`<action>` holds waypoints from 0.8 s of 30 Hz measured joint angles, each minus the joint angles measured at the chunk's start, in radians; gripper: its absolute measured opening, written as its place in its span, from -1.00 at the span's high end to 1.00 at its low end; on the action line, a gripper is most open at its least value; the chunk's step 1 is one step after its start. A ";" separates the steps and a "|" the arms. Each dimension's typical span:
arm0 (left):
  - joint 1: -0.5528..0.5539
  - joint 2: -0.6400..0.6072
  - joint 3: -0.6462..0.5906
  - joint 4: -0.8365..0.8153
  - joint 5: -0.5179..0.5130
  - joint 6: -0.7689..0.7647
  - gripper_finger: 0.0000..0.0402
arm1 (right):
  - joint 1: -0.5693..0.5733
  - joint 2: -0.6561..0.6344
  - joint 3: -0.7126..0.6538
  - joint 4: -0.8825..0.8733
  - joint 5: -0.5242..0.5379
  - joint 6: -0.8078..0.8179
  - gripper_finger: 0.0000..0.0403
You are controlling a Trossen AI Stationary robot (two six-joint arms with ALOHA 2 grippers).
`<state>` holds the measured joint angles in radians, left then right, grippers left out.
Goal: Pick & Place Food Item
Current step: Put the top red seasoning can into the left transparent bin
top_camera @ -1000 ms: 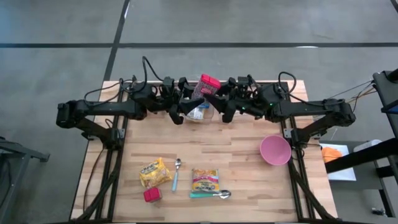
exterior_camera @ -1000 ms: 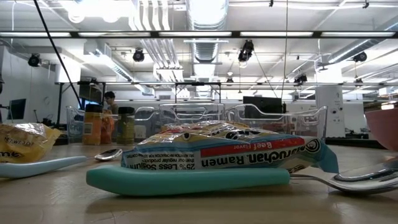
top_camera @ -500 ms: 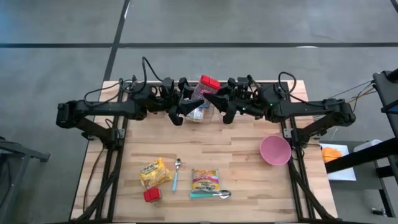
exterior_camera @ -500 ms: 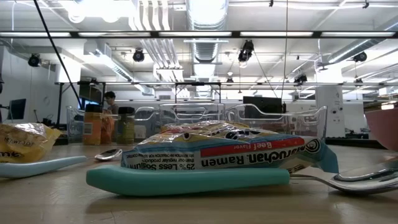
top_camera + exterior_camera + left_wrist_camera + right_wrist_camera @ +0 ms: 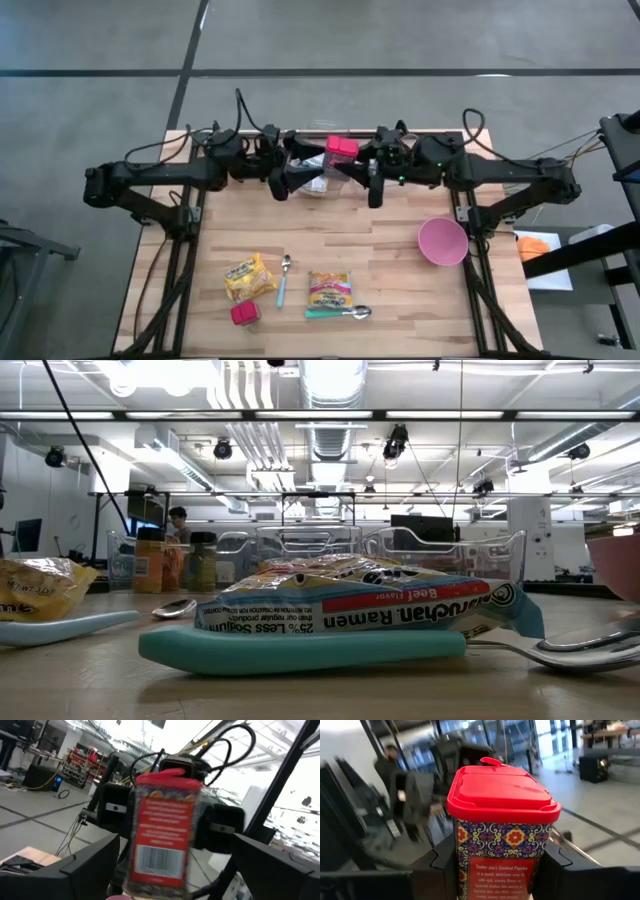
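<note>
Two arms meet at the table's (image 5: 400, 250) far edge, and the reason shows in what hangs between them: a red-lidded tin (image 5: 339, 150) held up off the wood, apparently at a handover. Going from the left, the left gripper (image 5: 296, 177) stands just beside the tin with its fingers (image 5: 87, 862) spread wide on either side and clear of it, so it looks to have given the tin up. The right gripper (image 5: 362, 166) is clamped on the tin's lower body, keeping it upright with the lid on top, which suits carrying it on to a drop spot. Nearer the front lie a yellow packet (image 5: 249, 276), a small red tin (image 5: 243, 314), a spoon (image 5: 283, 279) and a ramen pack (image 5: 329, 288), none touched. The pink bowl (image 5: 443, 242) on the right may be the target.
</note>
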<state>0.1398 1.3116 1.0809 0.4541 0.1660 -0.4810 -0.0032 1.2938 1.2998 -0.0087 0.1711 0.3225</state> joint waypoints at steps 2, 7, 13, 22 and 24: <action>0.001 -0.025 0.000 -0.047 0.010 0.005 -0.94 | -0.001 -0.010 0.024 -0.096 -0.011 -0.016 0.22; 0.025 -0.062 0.022 -0.207 0.081 0.009 -0.95 | -0.009 0.000 0.092 -0.286 -0.117 -0.049 0.22; 0.029 -0.064 0.131 -0.521 0.126 0.103 -0.95 | -0.016 0.017 0.144 -0.452 -0.185 -0.069 0.22; 0.034 -0.049 0.255 -0.718 0.116 0.191 -0.95 | -0.017 0.088 0.167 -0.490 -0.325 -0.064 0.22; 0.034 -0.039 0.263 -0.772 0.116 0.192 -0.95 | -0.017 0.106 0.167 -0.492 -0.334 -0.064 0.22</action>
<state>0.1737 1.2730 1.3442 -0.3177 0.2816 -0.2892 -0.0200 1.3996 1.4666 -0.5007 -0.1626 0.2588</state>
